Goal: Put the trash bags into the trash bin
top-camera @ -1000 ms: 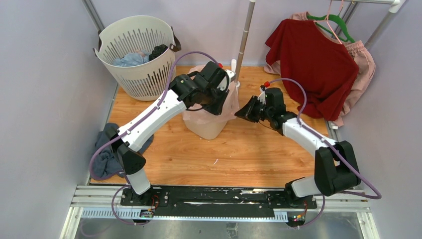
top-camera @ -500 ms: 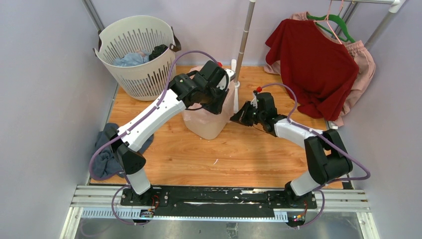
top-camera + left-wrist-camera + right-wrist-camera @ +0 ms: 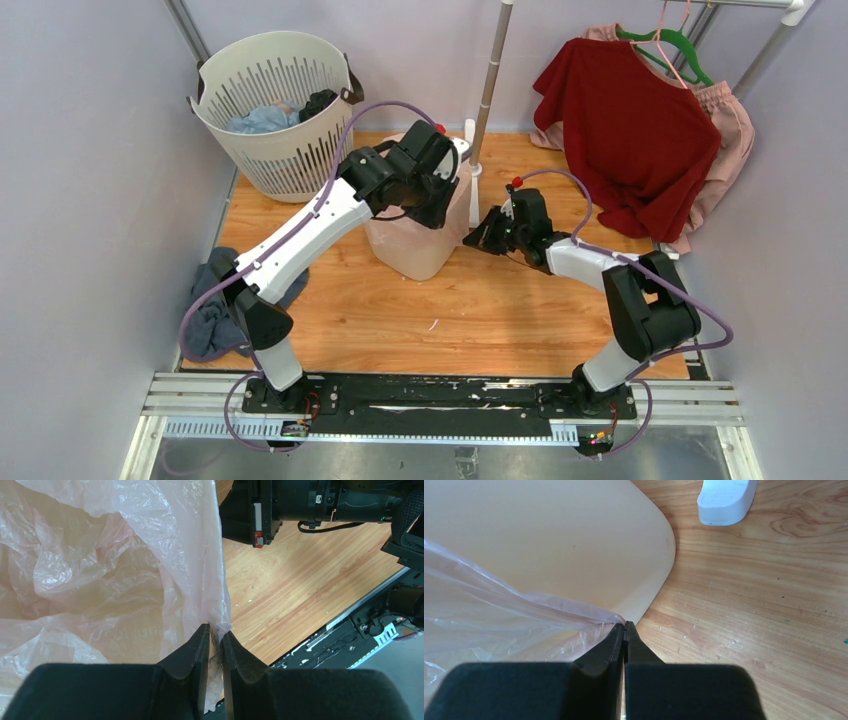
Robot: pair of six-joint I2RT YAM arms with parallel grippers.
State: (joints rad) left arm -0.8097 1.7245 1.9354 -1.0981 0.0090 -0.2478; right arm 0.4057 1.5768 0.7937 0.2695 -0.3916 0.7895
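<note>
The cream-beige trash bin (image 3: 415, 255) stands at the table's middle, with the pale-pink trash bag (image 3: 466, 205) draped in and over its rim. My left gripper (image 3: 440, 205) hangs over the bin's right side. In the left wrist view it (image 3: 216, 630) is shut on a fold of the crinkly bag (image 3: 100, 580). My right gripper (image 3: 472, 240) sits against the bin's right wall. In the right wrist view it (image 3: 624, 625) is shut, and a taut corner of the bag (image 3: 499, 625) ends at its tips beside the bin (image 3: 574, 540).
A white slotted basket (image 3: 275, 110) with clothes stands at the back left. A blue-grey cloth (image 3: 215, 310) lies at the left edge. A red shirt (image 3: 630, 130) and a pink garment (image 3: 725, 130) hang at the back right. A pole (image 3: 490, 80) with a white foot (image 3: 726, 495) stands behind the bin.
My right gripper has moved left and slightly down, up against the bin's right side at the bag. The left gripper has stayed over the bin.
</note>
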